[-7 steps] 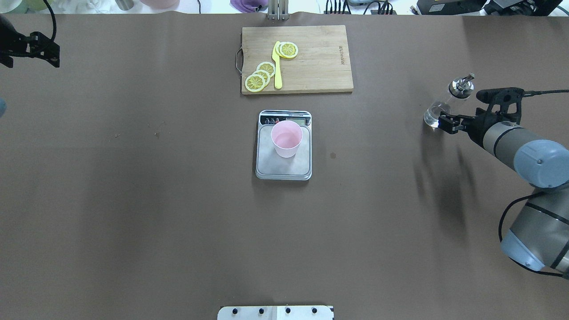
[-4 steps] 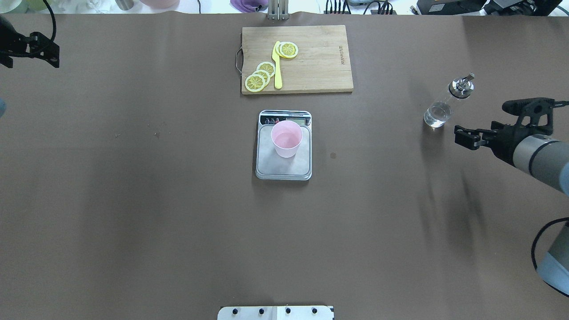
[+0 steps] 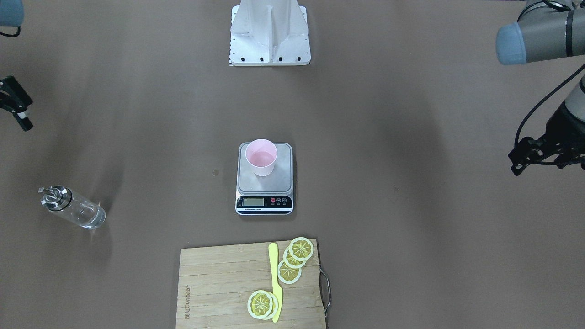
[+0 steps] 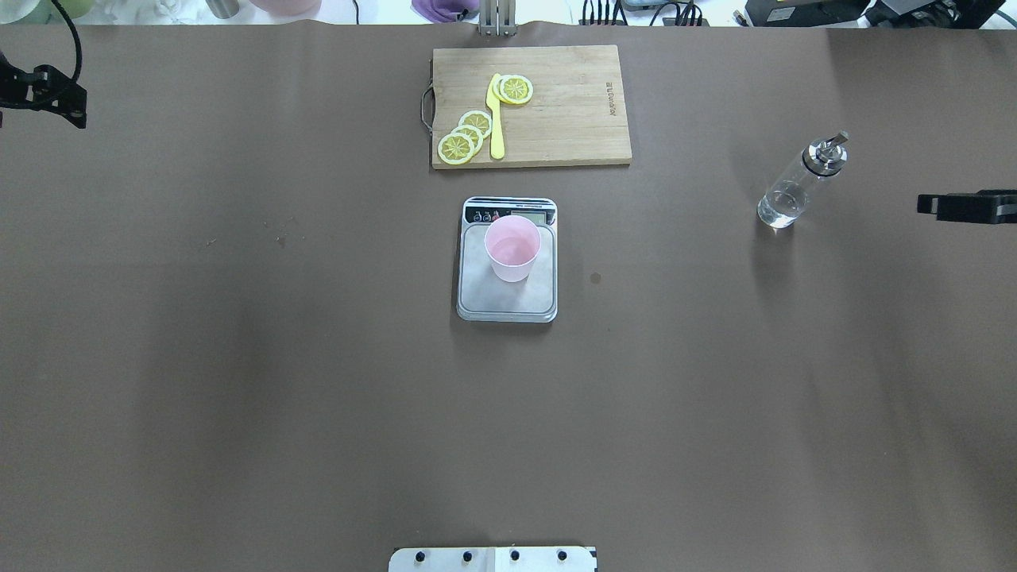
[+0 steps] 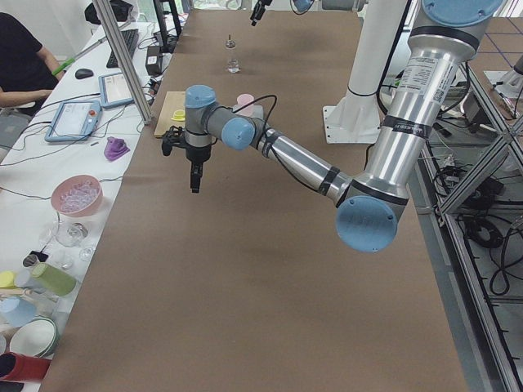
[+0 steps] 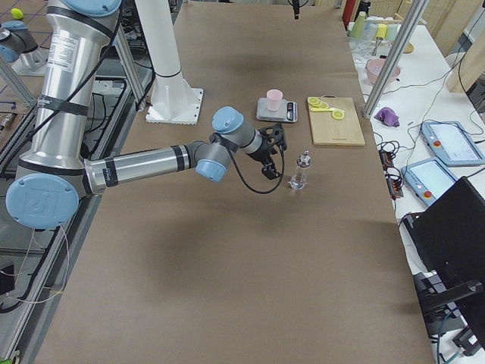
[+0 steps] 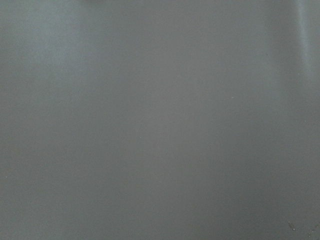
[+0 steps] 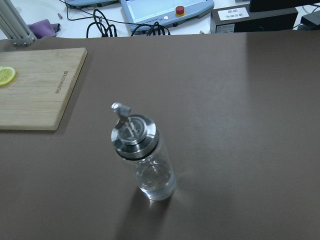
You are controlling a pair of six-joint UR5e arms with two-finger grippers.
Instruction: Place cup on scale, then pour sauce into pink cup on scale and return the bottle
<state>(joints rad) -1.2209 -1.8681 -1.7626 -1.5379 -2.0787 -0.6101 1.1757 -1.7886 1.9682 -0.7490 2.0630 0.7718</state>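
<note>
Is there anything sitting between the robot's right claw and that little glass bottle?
Nothing visible. Only bare brown table lies between the right claw and the bottle, which stands upright, apart from the claw. The scale and cutting board lie beyond the bottle, out of that path.

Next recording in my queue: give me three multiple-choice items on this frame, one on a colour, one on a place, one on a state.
1. What colour is the knife on the cutting board? A red; B yellow; C black.
2. Where is the cup? A on the cutting board; B in a gripper; C on the scale.
3. How is the bottle? A upright on the table, unheld; B lying on its side; C tilted over the cup.
Answers: 1 B, blade and handle are both yellow. 2 C, it stands on the silver platform. 3 A, it stands alone with nothing gripping it.
</note>
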